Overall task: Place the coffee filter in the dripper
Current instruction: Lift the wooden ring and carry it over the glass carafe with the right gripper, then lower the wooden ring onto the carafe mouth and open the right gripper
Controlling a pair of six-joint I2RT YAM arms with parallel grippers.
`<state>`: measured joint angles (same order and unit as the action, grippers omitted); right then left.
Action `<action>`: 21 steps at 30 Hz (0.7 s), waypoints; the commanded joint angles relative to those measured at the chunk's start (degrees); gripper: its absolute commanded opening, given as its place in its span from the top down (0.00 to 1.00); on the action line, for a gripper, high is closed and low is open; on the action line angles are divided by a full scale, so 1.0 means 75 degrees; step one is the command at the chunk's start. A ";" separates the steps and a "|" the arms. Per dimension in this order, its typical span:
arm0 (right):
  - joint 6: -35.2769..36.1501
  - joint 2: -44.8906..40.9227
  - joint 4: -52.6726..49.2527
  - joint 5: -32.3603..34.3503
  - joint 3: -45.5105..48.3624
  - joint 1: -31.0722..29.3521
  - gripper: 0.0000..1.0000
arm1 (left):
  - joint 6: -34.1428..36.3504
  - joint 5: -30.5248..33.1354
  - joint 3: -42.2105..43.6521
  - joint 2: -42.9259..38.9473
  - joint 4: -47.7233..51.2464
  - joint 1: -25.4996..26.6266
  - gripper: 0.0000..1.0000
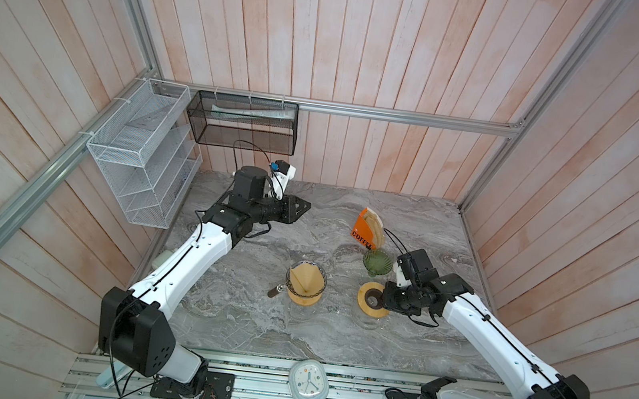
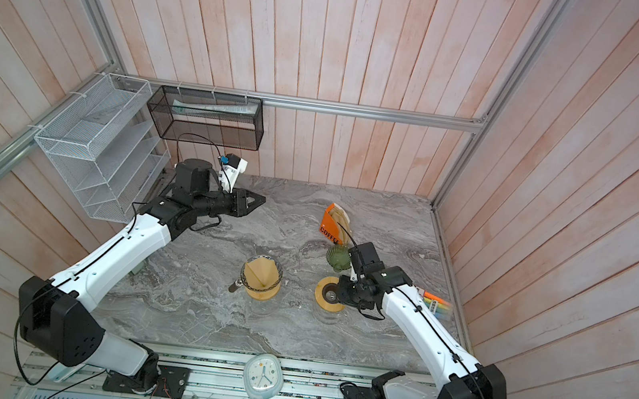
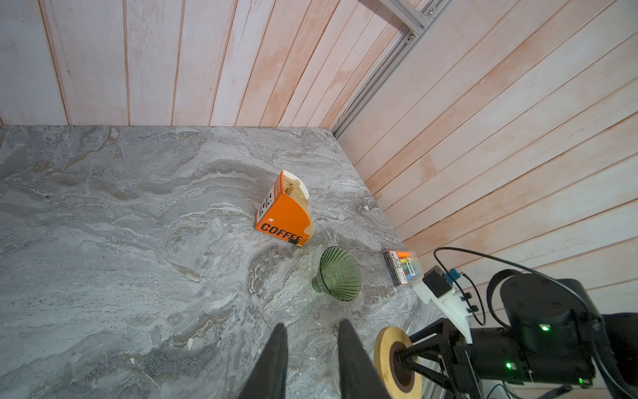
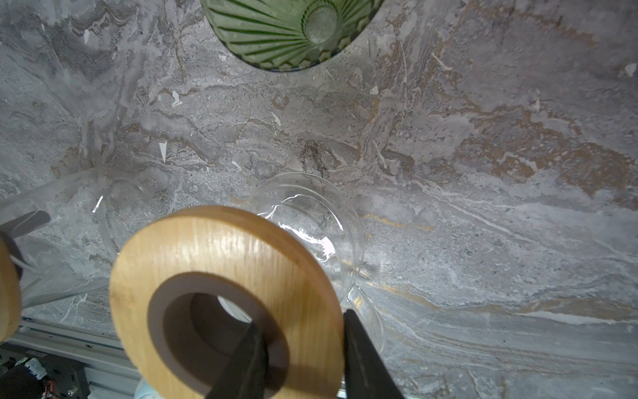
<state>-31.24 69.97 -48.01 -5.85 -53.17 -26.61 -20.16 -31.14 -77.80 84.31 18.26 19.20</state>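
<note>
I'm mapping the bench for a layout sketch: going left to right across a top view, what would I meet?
In order: white wire rack, dripper with paper filter, orange filter box, highlighter pack. Skipped: green glass cone and wooden ring, overlapping the box.

The table point(image 1: 252, 317) is grey marble veined with white and rusty brown, and the walls point(image 1: 371, 48) are pale planks washed in patchy pink. The box point(image 1: 364, 231) is bright orange with black lettering — COFFEE — the ribbed glass dripper point(image 1: 376, 261) is clear green, and the paper filter point(image 1: 305, 278) is plain tan. The wooden ring point(image 4: 221, 241) is honey-coloured with a straight grain and a dark brown inner band, the arms point(image 1: 192, 259) white with black joints.
</note>
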 commanded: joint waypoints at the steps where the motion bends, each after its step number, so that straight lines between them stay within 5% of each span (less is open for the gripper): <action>1: 0.0096 0.0090 0.0004 0.0171 0.0111 -0.0049 0.73 | -0.0025 -0.0021 0.0116 -0.0004 -0.0183 0.0024 0.71; 21: 0.0170 0.0256 -0.0160 0.0264 0.0094 -0.0050 0.70 | 0.0026 0.0131 0.0201 0.0032 -0.0182 0.0030 0.71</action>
<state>-30.76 71.40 -48.05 -4.51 -53.12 -26.61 -20.16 -31.07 -77.28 84.31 18.04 19.20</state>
